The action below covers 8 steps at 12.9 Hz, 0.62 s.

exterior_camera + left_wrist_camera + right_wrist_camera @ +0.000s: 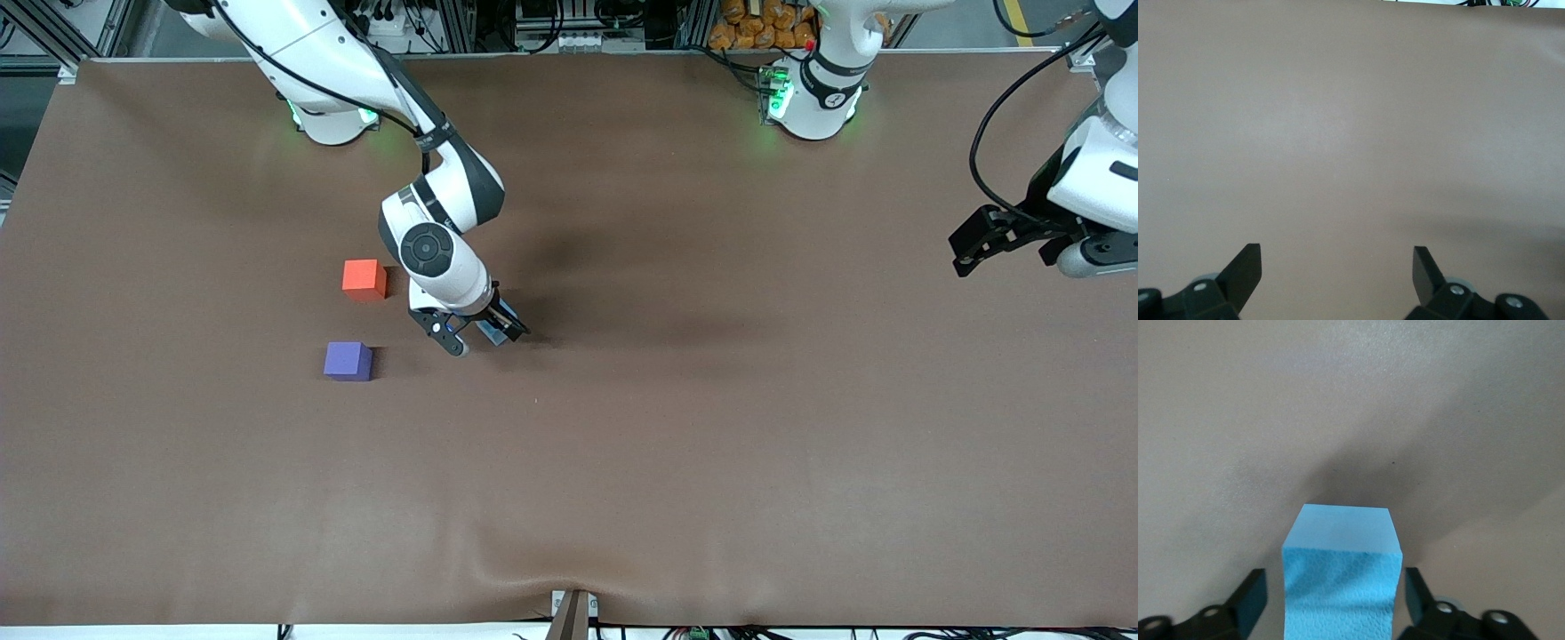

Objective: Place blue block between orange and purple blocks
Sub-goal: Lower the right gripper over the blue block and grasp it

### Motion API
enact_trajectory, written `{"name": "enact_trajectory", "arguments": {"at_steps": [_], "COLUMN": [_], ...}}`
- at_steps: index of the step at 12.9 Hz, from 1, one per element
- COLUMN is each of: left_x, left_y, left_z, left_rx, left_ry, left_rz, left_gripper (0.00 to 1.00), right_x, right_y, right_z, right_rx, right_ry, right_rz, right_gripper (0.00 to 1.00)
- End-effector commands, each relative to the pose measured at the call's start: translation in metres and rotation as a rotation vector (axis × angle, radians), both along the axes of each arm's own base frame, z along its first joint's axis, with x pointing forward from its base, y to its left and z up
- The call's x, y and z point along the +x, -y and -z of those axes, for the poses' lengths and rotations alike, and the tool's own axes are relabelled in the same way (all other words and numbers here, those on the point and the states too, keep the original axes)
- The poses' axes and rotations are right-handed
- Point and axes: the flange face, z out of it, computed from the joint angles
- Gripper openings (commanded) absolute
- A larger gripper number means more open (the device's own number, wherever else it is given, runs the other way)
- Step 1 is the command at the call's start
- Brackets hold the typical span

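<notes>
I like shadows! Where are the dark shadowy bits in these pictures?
Front view: a soft dark patch on the table beside the right gripper. Right wrist view: a shadow spreads on the cloth around the blue block. Left wrist view: only faint shade near the left gripper.

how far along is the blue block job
Nothing is placed yet: the gap between the orange block and purple block has no block in it. In hand: the right gripper straddles the blue block, fingers apart, not clamped. Left: grasp, carry, set it between them. The left gripper waits open at its table end.
</notes>
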Motion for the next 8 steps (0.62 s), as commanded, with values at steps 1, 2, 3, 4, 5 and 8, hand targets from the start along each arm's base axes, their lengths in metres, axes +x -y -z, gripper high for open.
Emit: {"name": "enact_trajectory", "arguments": {"at_steps": [1,2,3,4,5,8], "left_x": [-0.006,-0.005,-0.004,-0.003,0.000,0.008], "left_y": [-0.006,-0.006,-0.007,-0.006,-0.005,-0.005], "left_z": [-0.004,-0.003,-0.003,-0.002,0.001,0.008], "left_rx": [-0.007,-0.005,-0.006,-0.007,-0.008,-0.011], "left_ry": [-0.013,-0.014,-0.013,-0.011,-0.008,0.004], "left_rz": [0.016,0.016,0.013,0.014,0.016,0.019], "left_gripper": [1.00,1.00,1.00,1.00,1.00,1.00], "right_x": [0.002,0.004,0.006,0.011,0.017,0.027], "right_y": [-0.005,-0.003,0.003,0.012,0.026,0.083], "right_z": [-0.005,-0.011,-0.024,-0.047,-0.070,-0.134], "right_rx": [-0.007,-0.005,-0.012,-0.027,-0.045,-0.054], "right_ry": [0.017,0.020,0.010,-0.017,-0.065,-0.167], "right_rz": [0.014,0.013,0.008,-0.016,-0.063,-0.227], "right_gripper": [0.24,0.08,0.00,0.00,0.00,0.00]}}
